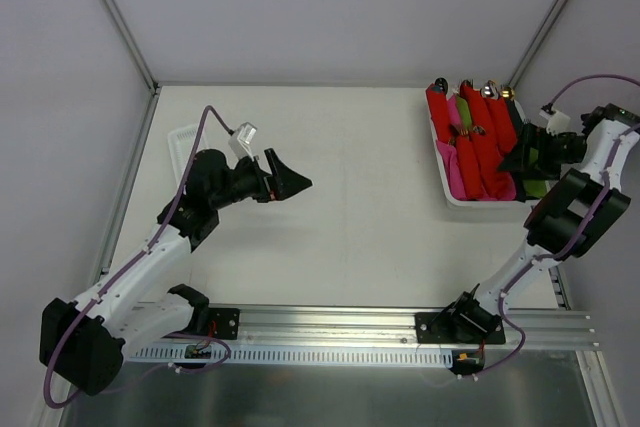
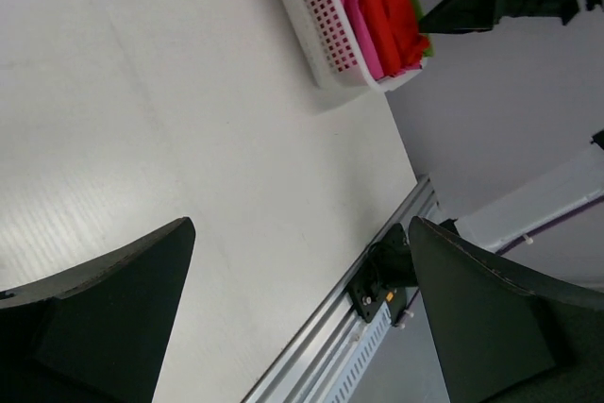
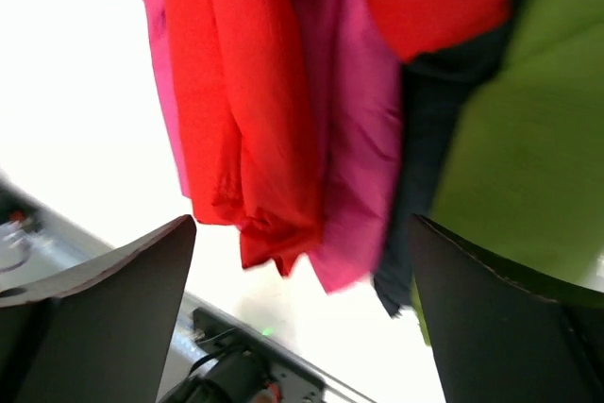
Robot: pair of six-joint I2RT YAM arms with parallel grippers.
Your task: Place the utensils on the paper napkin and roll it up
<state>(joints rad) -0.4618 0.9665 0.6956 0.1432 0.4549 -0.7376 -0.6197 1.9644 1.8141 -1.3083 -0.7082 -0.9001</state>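
bare tabletop (image 1: 350,207) ahead of left tool (image 1: 292,182); basket (image 1: 478,203) of rolled bundles (image 1: 480,147) beneath right tool (image 1: 518,159)

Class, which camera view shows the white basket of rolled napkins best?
Top external: the whole basket and its bundles show from above. Left wrist shows one perforated wall, distant. Right wrist shows only blurred bundle ends, close.

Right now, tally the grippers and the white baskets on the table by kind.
Grippers: 2, the left gripper and the right gripper, both open.
White baskets: 2, the left basket at the table's edge and the right basket, filled.
Total: 4.
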